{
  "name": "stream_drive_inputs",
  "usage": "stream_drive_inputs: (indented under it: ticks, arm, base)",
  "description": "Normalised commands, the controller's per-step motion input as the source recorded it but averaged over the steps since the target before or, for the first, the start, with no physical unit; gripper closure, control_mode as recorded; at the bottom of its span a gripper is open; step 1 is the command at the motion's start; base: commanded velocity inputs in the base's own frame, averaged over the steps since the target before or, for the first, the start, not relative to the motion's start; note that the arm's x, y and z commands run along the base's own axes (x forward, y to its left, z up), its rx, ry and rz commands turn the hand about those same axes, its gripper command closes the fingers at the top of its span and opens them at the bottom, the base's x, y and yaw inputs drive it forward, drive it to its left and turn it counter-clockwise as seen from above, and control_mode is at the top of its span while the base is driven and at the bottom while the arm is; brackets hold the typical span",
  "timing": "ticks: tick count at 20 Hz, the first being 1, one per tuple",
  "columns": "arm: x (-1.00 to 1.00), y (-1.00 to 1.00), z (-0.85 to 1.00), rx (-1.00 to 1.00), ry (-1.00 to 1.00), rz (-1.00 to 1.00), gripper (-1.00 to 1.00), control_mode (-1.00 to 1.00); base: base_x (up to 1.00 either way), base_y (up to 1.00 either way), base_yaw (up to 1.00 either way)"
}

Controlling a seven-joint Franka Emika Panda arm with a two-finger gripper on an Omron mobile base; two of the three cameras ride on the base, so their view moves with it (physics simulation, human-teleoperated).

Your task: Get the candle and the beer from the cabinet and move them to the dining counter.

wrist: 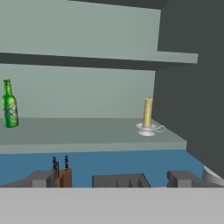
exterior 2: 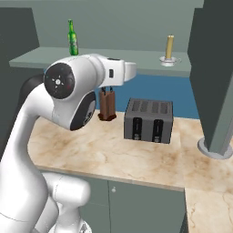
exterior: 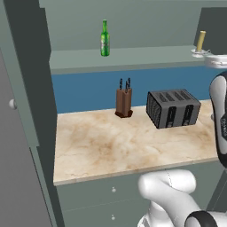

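Candle [wrist: 148, 114] on the cabinet [wrist: 87, 133] floor should be approached level by the wide-open, empty gripper [wrist: 114, 178], gripped low to avoid tipping.

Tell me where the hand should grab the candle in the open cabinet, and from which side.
Grip the candle on its pale-yellow stick, above the small dish holder, coming straight in from the cabinet's open front with the open hand level. The stick stands upright and slim, so the fingers can likely close across it; the dish is low and wide, and its loop handle looks too thin.
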Motion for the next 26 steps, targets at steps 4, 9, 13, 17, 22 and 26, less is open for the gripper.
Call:
stream_drive_inputs:
  ticks: [4,9,13,17,22,26]
  arm:
    - [0.19,-0.02,0.00,0.00,0.00,-0.02,-1.00,-1.00]
    - [0.16,-0.02,-0.01,0.00,0.00,-0.05,-1.00,-1.00]
    - [0.20,0.00,0.00,0.00,0.00,-0.09,-1.00,-1.00]
    - [0.17,-0.01,0.00,0.00,0.00,-0.11,-1.00,-1.00]
    - [0.05,-0.22,0.00,0.00,-0.01,-0.08,-1.00,-1.00]
    - [0.11,-0.28,0.00,0.00,0.00,-0.03,-1.00,-1.00]
  base:
    - [0.00,0.00,0.00]
    - [0.00,0.00,0.00]
    - [0.00,0.00,0.00]
    - [0.00,0.00,0.00]
    - [0.00,0.00,0.00]
    - [0.00,0.00,0.00]
